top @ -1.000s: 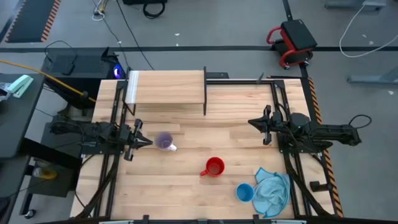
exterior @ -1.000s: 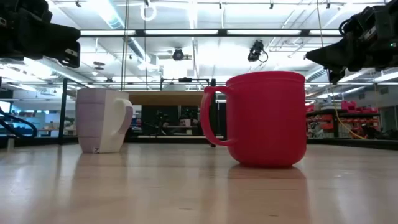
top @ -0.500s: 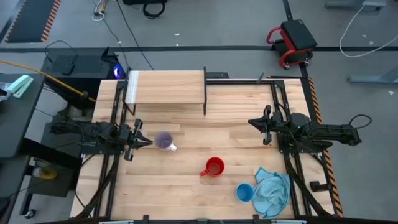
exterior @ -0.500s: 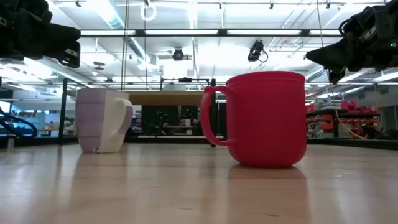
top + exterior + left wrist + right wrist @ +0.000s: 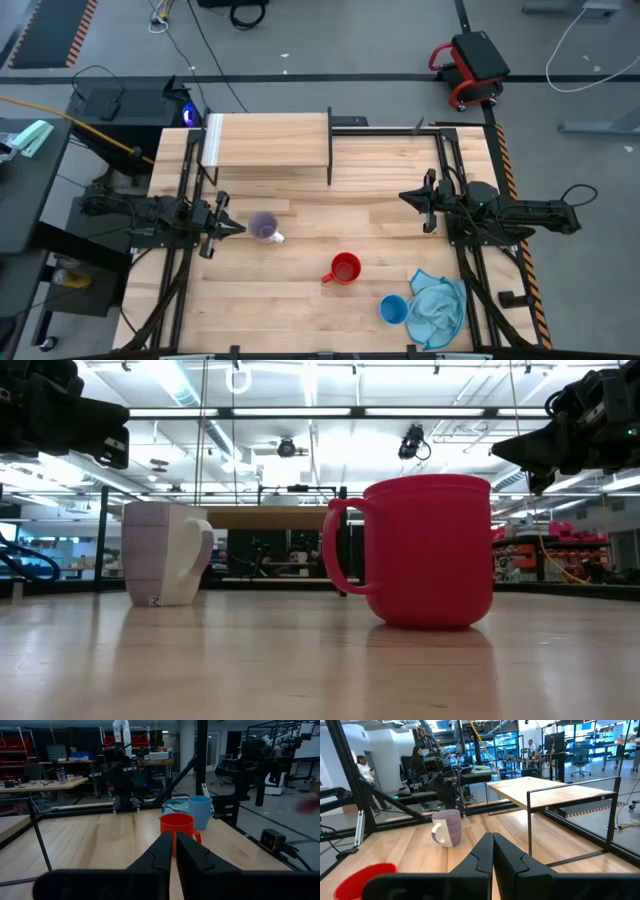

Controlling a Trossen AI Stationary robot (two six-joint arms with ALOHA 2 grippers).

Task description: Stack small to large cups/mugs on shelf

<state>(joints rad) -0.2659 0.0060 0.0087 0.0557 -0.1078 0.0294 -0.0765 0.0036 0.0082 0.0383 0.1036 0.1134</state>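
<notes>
The pale purple cup (image 5: pixel 264 228) stands upright on the tabletop, handle toward the right near side; it also shows in the low view (image 5: pixel 163 553) and right wrist view (image 5: pixel 447 827). The red cup (image 5: pixel 344 269) stands nearer the near edge, the light blue cup (image 5: pixel 393 309) beside a blue cloth. The shelf (image 5: pixel 268 141) stands at the far side on black legs. My left gripper (image 5: pixel 237 229) is shut, just left of the purple cup. My right gripper (image 5: pixel 405 197) is shut, hovering at the table's right.
A light blue cloth (image 5: pixel 438 309) lies crumpled at the near right corner, against the blue cup. Black frame rails (image 5: pixel 446 160) run along the table's left and right sides. Bare wood lies between the shelf and the cups. People stand beyond the table in the right wrist view.
</notes>
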